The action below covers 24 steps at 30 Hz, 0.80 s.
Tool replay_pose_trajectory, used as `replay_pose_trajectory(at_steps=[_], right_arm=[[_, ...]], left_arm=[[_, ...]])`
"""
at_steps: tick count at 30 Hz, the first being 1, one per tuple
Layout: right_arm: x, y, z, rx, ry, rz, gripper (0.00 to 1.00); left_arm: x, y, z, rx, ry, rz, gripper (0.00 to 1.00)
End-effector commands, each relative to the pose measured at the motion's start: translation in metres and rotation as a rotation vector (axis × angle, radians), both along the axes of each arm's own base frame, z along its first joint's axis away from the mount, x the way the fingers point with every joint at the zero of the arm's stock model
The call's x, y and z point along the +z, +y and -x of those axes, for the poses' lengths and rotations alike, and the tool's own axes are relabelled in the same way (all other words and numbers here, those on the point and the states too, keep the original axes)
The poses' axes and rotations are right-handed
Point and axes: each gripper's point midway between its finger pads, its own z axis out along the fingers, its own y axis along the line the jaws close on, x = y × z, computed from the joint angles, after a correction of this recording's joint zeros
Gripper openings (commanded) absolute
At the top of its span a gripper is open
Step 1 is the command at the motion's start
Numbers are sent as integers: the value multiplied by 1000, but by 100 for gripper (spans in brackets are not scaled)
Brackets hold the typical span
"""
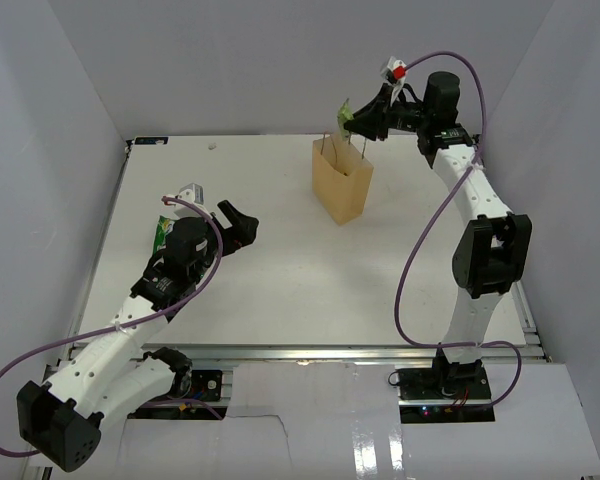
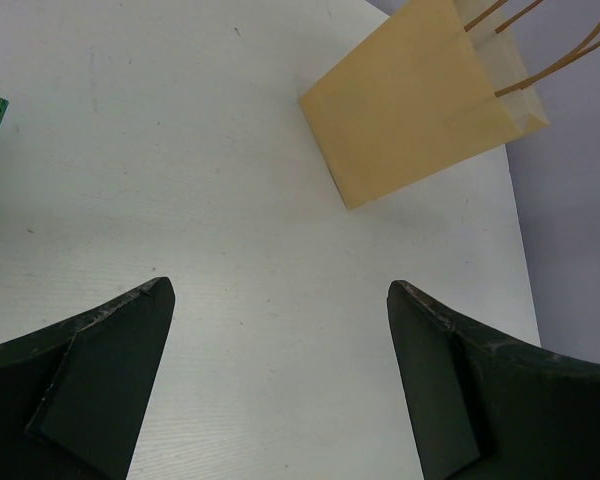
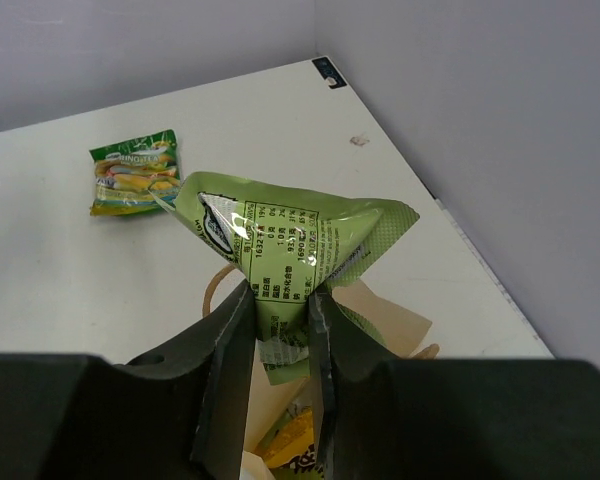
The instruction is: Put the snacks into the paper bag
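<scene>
Jaws of your right gripper (image 1: 355, 122) are clamped on a green packet (image 1: 346, 112). The top camera shows it held just above the paper bag (image 1: 342, 185), over its open mouth, apparently ready to drop in. Your left gripper (image 1: 240, 226) hovers spread wide and empty, near a second green packet (image 1: 163, 232) lying on the table (image 1: 280, 290). From the left wrist, you see the bag upright, well ahead. From the right wrist, the pinched packet hangs over the bag, where a yellow packet (image 3: 285, 445) lies inside.
</scene>
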Motion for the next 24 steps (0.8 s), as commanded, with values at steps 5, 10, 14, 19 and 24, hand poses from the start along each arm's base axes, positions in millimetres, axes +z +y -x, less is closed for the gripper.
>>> replay_pose_trajectory(at_steps=[5, 10, 14, 19, 24], right_arm=[[-19, 3, 2, 23, -42, 59, 18], [-33, 4, 4, 18, -8, 78, 27], [-40, 3, 3, 7, 0, 87, 35], [-46, 2, 4, -3, 14, 93, 47], [-44, 2, 7, -1, 12, 93, 53]], left_arm=[[16, 1, -3, 6, -32, 8, 98], [17, 0, -3, 5, -33, 11, 98], [16, 1, -3, 6, -33, 10, 98], [17, 1, -2, 8, -34, 11, 98], [17, 1, -2, 8, -35, 13, 98]])
